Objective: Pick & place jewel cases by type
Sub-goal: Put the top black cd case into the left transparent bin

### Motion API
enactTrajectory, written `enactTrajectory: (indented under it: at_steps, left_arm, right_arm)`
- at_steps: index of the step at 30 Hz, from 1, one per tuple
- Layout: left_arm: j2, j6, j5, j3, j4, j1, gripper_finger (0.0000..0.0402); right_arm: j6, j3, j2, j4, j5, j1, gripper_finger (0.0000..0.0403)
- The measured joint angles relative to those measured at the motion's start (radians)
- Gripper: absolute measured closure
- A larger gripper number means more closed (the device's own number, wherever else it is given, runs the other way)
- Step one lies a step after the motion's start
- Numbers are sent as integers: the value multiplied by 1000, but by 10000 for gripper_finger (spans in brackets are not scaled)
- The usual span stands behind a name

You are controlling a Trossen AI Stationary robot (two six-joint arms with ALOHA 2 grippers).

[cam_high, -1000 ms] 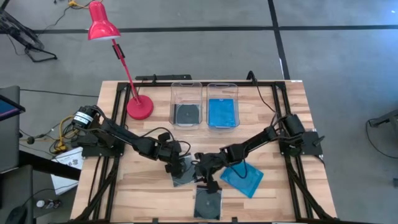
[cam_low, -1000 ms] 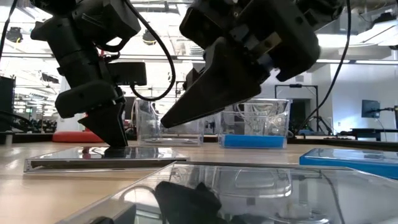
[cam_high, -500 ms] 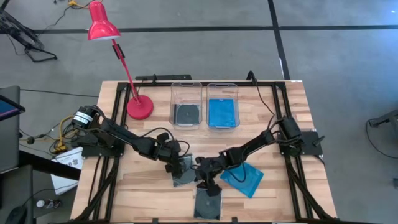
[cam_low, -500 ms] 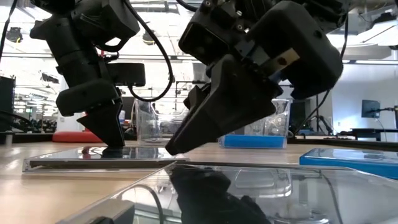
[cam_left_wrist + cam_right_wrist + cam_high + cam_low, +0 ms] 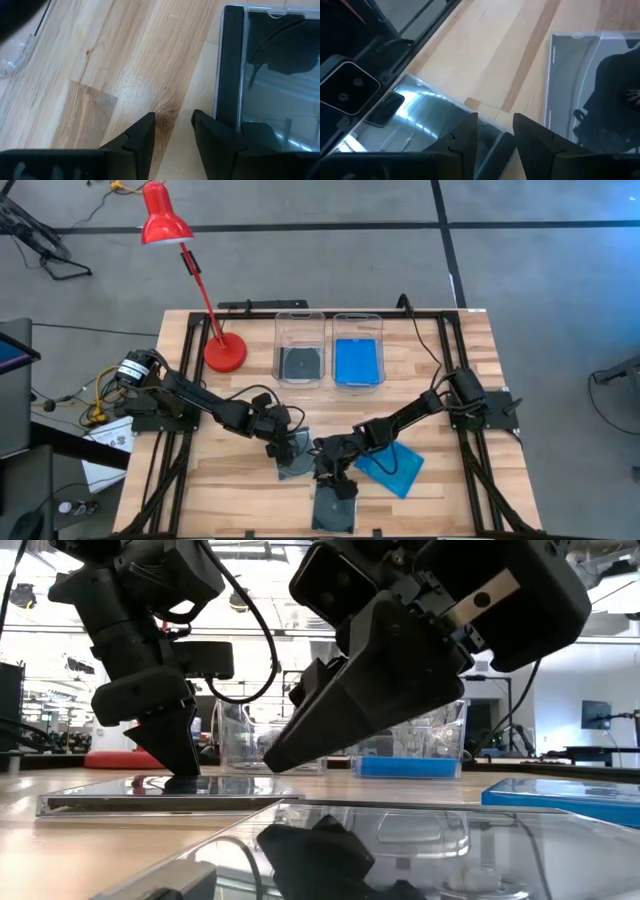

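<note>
We're seeing three loose jewel cases on the table's front half: a clear/grey case [image 5: 293, 454] at centre, a dark clear case [image 5: 334, 504] by the front edge, and a blue case [image 5: 390, 466] lying tilted to the right of them; two more are already sitting in the bins at the back, a grey one [image 5: 299, 363] in the left bin [image 5: 299, 317] and a blue one [image 5: 357, 361] in the right bin [image 5: 357, 319].

The left gripper [image 5: 279, 446] is resting its tips down at the clear/grey case's left edge; in the left wrist view its fingers [image 5: 141, 137] are standing partly open w/ bare wood showing in the gap, and one finger is sitting at the case's dark spine [image 5: 231, 65]; whether it's actually pressing the case we can't tell; nothing is clamped between the jaws.

The right gripper [image 5: 336, 472] is hanging low betw. the clear/grey case and the dark clear case, angled down towards the front edge; in the low view it's hovering just above the near case's lid [image 5: 400, 840]; its jaws are standing partly open too, a narrow gap w/ nothing in it, tips over the edge of a clear case [image 5: 420, 120].

A red desk lamp [image 5: 225, 352] is standing at the table's back left, well apart from the cases.
</note>
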Motion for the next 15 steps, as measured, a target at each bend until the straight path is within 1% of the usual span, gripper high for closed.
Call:
enactTrajectory:
  at_steps: [9, 15]
  left_arm:
    - [0, 1, 5, 0, 3, 0, 269]
    - [0, 11, 5, 0, 6, 0, 269]
  right_arm:
    - [19, -1, 0, -60, 8, -5, 285]
    - [22, -1, 0, -64, 9, -11, 285]
